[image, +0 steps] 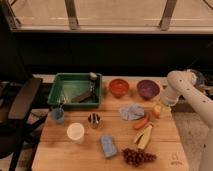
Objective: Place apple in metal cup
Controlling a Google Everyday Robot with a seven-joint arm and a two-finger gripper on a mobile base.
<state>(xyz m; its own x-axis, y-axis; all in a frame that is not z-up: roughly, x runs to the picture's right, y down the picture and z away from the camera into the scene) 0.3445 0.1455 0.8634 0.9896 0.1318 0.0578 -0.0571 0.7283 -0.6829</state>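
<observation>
The apple [157, 110], small and yellow-orange, lies on the wooden table [60, 150] near its right edge, beside the upper end of a carrot. The metal cup [93, 120], a small shiny cylinder, stands upright near the middle of the table, far left of the apple. My white arm comes in from the right. My gripper [164, 101] hangs just above and right of the apple, and I cannot tell whether it touches it.
A green bin [56, 92] with utensils stands at the back left. Behind are an orange-red bowl [119, 87] and a purple bowl [148, 89]. Also here are a blue cup [58, 115], white cup [75, 131], blue cloth [131, 111], carrot [141, 122], banana [144, 136], grapes [136, 156] and sponge [108, 145]. A black chair [20, 107] stands on the left.
</observation>
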